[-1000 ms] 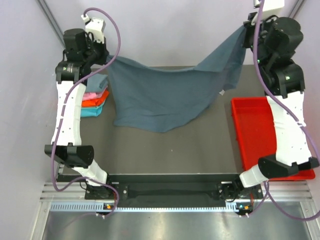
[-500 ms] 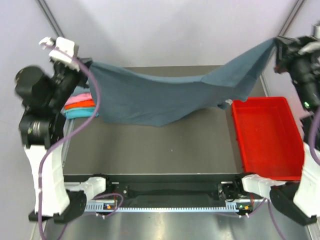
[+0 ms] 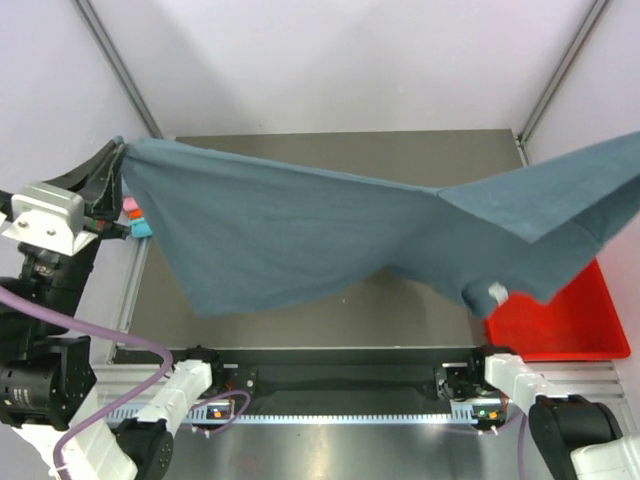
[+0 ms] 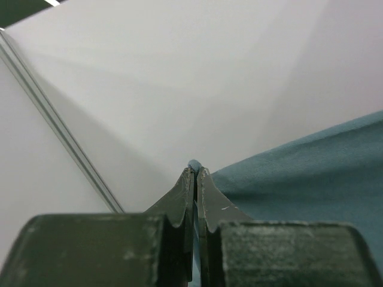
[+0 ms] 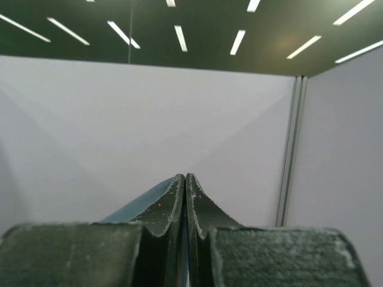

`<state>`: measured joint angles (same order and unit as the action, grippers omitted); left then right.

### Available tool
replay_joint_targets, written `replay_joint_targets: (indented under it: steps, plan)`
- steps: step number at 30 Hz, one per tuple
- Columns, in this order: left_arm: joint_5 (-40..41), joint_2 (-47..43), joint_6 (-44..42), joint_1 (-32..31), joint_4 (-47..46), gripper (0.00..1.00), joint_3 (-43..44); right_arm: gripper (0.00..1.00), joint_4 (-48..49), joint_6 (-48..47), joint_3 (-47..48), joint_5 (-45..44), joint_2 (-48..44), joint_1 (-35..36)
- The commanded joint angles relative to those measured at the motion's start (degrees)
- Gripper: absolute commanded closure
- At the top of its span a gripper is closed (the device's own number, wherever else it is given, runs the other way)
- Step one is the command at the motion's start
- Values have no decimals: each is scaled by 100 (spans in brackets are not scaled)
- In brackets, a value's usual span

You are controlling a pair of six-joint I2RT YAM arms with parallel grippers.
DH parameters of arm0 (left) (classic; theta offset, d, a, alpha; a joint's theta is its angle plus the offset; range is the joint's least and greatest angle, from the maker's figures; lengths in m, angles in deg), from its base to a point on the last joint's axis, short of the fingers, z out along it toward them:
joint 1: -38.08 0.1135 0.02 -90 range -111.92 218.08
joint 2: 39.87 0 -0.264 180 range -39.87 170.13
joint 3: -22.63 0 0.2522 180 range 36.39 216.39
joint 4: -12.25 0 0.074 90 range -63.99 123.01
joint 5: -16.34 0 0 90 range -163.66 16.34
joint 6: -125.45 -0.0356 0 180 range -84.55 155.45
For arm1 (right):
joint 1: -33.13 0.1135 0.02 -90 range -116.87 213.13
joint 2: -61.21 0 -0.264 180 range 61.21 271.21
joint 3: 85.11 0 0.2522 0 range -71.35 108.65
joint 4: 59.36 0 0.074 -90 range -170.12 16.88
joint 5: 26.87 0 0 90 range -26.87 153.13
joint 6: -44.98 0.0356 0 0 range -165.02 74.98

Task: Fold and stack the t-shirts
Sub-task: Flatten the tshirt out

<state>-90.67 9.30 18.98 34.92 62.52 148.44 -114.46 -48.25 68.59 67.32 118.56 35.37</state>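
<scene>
I am holding a slate blue-grey cloth t-shirt (image 3: 300, 230) spread in the air above the dark grey table (image 3: 330, 148), pulled out between both arms. The left gripper (image 4: 195, 171) is pinched tight on one corner at the far left; its wrist view shows a nub of blue cloth poking up between the closed fingers. The right gripper (image 5: 182, 178) is outside the overhead view, but its own camera shows the fingers pressed together with a sliver of blue cloth between them. The shirt's long axis runs left to right across the table, sagging in the middle, with the loose edge hanging toward the near side. A small white tag (image 3: 497, 291) shows low on the right, but I cannot tell which end is the collar. The right portion hangs over the red plastic tray (image 3: 575, 325). Only a pink, orange and turquoise sliver of the stack of folded t-shirts (image 3: 133, 216) peeps out by the left gripper. To do this well, I judge both arms should descend together under even tension, letting the hanging edge land first, flat, between tray and stack.
</scene>
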Motion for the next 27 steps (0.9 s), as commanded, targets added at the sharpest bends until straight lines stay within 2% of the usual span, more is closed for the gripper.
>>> replay_joint_targets:
  steps: [1,5,8,12,16,18,21,27]
  plan:
    - [277,137,-181,17,-767,100,185,100,530,496,217,258,128,-467]
    - [251,233,-330,17,-787,100,168,100,689,919,34,644,120,-795]
    - [383,208,-445,17,-558,100,-340,100,724,1016,-755,672,-3,-909]
    - [287,207,-620,17,-207,100,-1577,100,960,841,-1863,452,66,-910]
    - [102,418,-796,17,-48,100,-2704,100,1303,665,-3188,706,356,-901]
    - [93,663,-858,17,-223,100,-3308,100,1531,613,-3655,846,716,-892]
    - [146,1172,-893,8,-863,100,-3838,100,1787,385,-3851,803,1549,-673]
    - [470,3000,-893,17,-1619,100,-3665,100,2015,-776,-3624,654,3843,311]
